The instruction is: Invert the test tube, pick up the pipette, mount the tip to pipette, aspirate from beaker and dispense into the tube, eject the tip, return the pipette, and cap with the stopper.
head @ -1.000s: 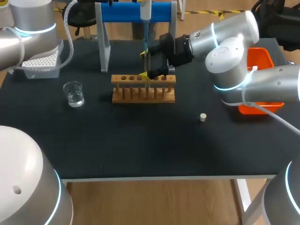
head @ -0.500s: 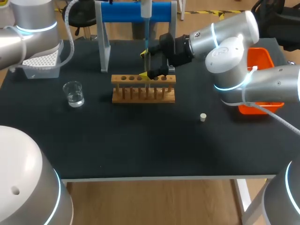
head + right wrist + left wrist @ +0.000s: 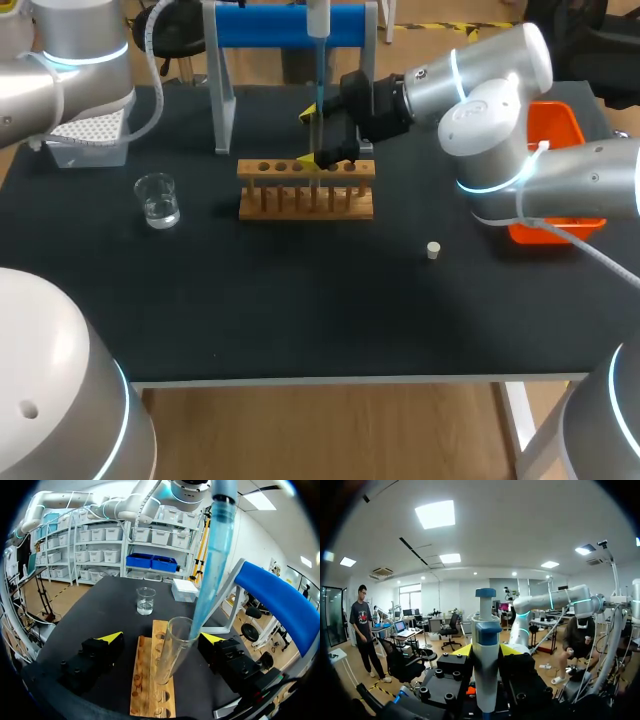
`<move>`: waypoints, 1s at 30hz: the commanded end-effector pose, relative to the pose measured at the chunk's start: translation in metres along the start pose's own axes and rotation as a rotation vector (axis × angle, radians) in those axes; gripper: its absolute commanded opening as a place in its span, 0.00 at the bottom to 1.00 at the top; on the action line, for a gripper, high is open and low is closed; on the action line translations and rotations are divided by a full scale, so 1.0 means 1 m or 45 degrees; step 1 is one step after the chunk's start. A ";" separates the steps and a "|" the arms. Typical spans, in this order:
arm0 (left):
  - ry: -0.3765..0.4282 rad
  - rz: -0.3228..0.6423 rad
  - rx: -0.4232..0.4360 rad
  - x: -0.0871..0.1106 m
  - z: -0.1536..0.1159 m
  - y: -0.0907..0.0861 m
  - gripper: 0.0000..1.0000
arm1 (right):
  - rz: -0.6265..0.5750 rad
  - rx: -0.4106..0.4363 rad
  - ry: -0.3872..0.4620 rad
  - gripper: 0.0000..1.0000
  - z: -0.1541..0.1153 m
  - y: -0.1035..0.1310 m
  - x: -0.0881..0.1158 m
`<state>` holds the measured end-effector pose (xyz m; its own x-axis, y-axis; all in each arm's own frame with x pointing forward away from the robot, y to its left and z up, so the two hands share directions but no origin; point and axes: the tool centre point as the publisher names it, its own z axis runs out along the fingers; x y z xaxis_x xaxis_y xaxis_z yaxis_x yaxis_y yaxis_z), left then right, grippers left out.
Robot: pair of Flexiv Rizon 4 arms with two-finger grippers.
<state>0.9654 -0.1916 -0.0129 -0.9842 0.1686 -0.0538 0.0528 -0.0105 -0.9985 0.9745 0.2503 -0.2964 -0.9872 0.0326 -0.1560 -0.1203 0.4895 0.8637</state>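
Aloft, left claw (image 3: 485, 649) level; tight on pipette (image 3: 485, 680)

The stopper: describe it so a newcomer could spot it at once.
Start at the wooden rack in the middle of the black table. Look right of it, toward the orange bin. The stopper is the small cream plug lying alone there.

Wooden rack (image 3: 290, 200) mid-table; blue stand (image 3: 260, 27) behind it; orange bin (image 3: 560, 125) at right edge.
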 end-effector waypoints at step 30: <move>-0.029 0.050 -0.021 0.010 -0.007 0.011 0.00 | -0.001 -0.001 0.001 1.00 -0.001 0.000 0.000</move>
<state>0.9564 -0.1826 -0.0229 -0.9854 0.1439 -0.0906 0.0922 0.0046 -0.9957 0.9745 0.2503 -0.2964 -0.9872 0.0326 -0.1560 -0.1203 0.4895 0.8637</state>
